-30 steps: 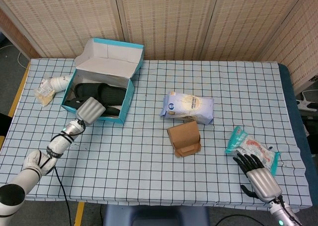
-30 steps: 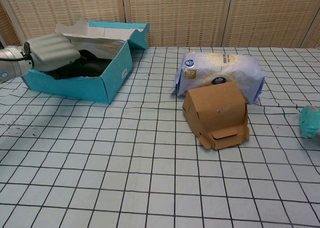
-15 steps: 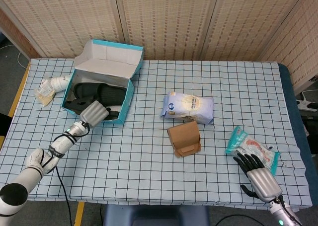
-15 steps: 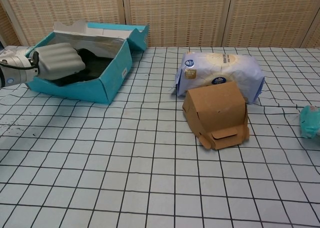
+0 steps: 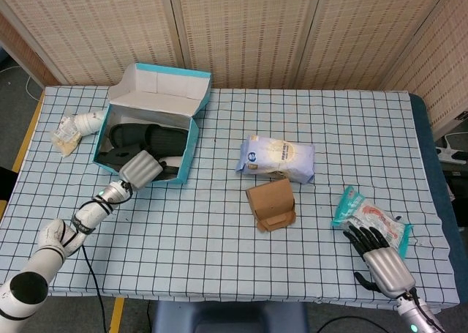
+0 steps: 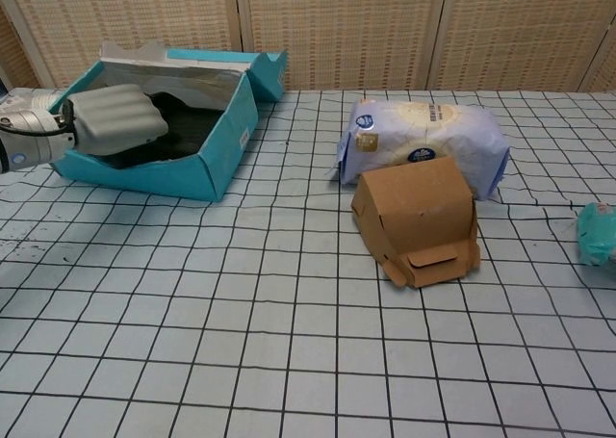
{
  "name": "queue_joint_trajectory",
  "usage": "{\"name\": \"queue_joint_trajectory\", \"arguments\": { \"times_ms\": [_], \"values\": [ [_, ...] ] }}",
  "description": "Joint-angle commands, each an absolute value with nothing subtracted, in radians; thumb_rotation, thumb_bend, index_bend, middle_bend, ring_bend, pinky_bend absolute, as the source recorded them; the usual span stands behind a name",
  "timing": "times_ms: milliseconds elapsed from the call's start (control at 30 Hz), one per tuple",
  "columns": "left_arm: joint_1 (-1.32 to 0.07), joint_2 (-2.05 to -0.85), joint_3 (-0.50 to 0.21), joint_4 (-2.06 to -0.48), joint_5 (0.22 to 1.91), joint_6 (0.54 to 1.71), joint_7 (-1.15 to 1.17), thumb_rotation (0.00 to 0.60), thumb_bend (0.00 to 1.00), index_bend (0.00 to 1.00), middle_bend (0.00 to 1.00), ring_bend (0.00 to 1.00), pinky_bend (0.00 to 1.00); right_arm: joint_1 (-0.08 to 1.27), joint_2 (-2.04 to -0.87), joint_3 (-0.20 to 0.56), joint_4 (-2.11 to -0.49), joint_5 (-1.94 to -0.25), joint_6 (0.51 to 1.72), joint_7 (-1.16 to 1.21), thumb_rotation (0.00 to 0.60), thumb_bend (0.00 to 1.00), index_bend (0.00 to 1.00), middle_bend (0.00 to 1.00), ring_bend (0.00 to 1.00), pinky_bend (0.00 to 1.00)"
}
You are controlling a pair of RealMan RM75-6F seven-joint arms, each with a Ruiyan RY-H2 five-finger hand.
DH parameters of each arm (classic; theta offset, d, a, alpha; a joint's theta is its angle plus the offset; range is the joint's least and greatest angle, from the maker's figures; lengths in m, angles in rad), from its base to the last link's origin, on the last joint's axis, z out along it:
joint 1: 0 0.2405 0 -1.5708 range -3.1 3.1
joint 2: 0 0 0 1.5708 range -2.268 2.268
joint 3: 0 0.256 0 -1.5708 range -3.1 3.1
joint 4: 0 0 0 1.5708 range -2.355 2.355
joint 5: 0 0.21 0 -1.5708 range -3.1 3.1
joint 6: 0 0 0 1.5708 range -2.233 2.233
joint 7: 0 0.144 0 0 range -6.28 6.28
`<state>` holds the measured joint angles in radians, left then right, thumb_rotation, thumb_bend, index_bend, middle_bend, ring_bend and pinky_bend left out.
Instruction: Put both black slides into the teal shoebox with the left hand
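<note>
The teal shoebox [image 5: 189,151] [image 6: 217,140] stands open at the table's far left, lid tilted back. Both black slides [image 5: 143,138] lie inside it; in the chest view only a dark part of the slides [image 6: 185,120] shows over the wall. My left hand [image 5: 141,170] [image 6: 115,118] hovers at the box's front wall, back turned up, fingers lightly curved over the rim, and I see nothing in it. My right hand [image 5: 380,256] rests at the table's front right with fingers spread, empty.
A white-blue bag [image 5: 276,157] [image 6: 423,135] and a brown carton [image 5: 270,205] [image 6: 416,219] sit mid-table. A teal snack packet [image 5: 369,216] lies beside my right hand. A small pouch and a white tube [image 5: 72,128] lie left of the box.
My left hand has moved slightly right and down at the box's front wall. The box has shifted slightly. The right hand has stayed still.
</note>
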<state>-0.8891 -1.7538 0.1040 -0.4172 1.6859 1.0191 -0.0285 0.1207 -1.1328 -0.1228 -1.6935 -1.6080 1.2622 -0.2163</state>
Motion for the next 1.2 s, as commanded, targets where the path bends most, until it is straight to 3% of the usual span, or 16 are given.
{"name": "queue_joint_trajectory", "arguments": {
  "times_ms": [33,133,233,400,833,967,1033,1133,1200],
  "values": [
    [-0.884,-1.743,0.094,-0.418,1.69,1.087,-0.093,0.6,0.58,0.04,0.17,0.17,0.25,0.12,-1.132,-0.123,-1.694,-1.61,1.264,-0.215,0.576,0.24,0.0,0.0,0.0,0.0],
    [-0.883,-1.723,0.085,-0.441,1.687,1.122,-0.15,0.6,0.55,0.0,0.04,0.05,0.19,0.119,-1.131,-0.124,-1.695,-1.613,1.267,-0.212,0.574,0.24,0.0,0.0,0.0,0.0],
    [-0.883,-1.702,0.071,-0.468,1.677,1.149,-0.19,0.6,0.53,0.0,0.0,0.0,0.12,0.118,-1.129,-0.126,-1.696,-1.617,1.271,-0.211,0.574,0.24,0.0,0.0,0.0,0.0],
    [-0.886,-1.678,0.047,-0.499,1.659,1.166,-0.213,0.6,0.51,0.0,0.0,0.0,0.07,0.115,-1.128,-0.127,-1.699,-1.623,1.278,-0.209,0.575,0.24,0.0,0.0,0.0,0.0],
    [-0.867,-1.608,-0.015,-0.658,1.574,1.121,-0.336,0.6,0.51,0.0,0.0,0.0,0.06,0.112,-1.122,-0.13,-1.699,-1.633,1.287,-0.199,0.575,0.24,0.0,0.0,0.0,0.0],
    [-0.839,-1.59,-0.028,-0.69,1.555,1.141,-0.365,0.6,0.51,0.01,0.14,0.06,0.13,0.112,-1.12,-0.131,-1.7,-1.638,1.29,-0.195,0.574,0.24,0.0,0.0,0.0,0.0],
    [-0.803,-1.562,-0.019,-0.727,1.553,1.168,-0.367,0.6,0.51,0.01,0.12,0.05,0.14,0.11,-1.117,-0.131,-1.701,-1.641,1.294,-0.191,0.574,0.24,0.0,0.0,0.0,0.0],
    [-0.724,-1.486,-0.003,-0.861,1.536,1.216,-0.38,0.6,0.5,0.0,0.01,0.0,0.08,0.109,-1.118,-0.13,-1.7,-1.644,1.299,-0.191,0.574,0.24,0.0,0.0,0.0,0.0],
    [-0.649,-1.427,0.006,-0.984,1.517,1.279,-0.362,0.6,0.49,0.0,0.0,0.0,0.07,0.109,-1.121,-0.13,-1.699,-1.648,1.301,-0.194,0.574,0.24,0.0,0.0,0.0,0.0]
  ]
}}
